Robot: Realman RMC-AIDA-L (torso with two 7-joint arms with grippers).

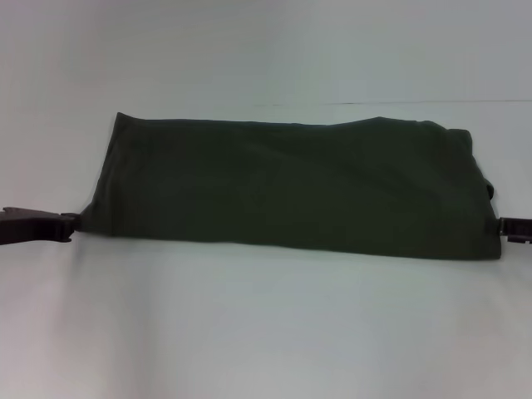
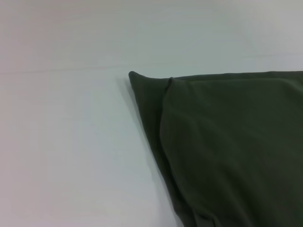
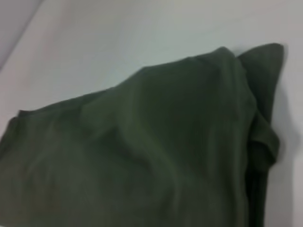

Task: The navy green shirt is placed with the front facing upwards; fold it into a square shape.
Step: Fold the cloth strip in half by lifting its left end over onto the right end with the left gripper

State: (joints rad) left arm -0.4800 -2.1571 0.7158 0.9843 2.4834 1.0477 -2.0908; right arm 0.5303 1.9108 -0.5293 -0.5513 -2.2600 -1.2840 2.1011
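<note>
Dark olive-green cotton is lying in a long folded band across the white counter [image 1: 266, 332]: the navy green shirt [image 1: 291, 191] is showing only plain fabric, no lettering, so it is likely already doubled over once. The left gripper [image 1: 65, 224] is sitting at the band's near left corner and the right gripper [image 1: 509, 229] at its near right corner, both low at the counter; the left jaws are shut, likely pinching cloth, but whether the right jaws are open or pinching cloth I cannot tell, since only their dark tips are showing at the fabric's edge. The cloth is looking soft, light and limp, so it will probably be sagging and creasing when lifted, and it is best taken by the corners of an end, through all the layers. The left wrist view is showing a layered corner with one ply set back; the right wrist view is showing a bunched sleeve at the right end. Bare counter is lying open in front and behind for swinging an end across.
</note>
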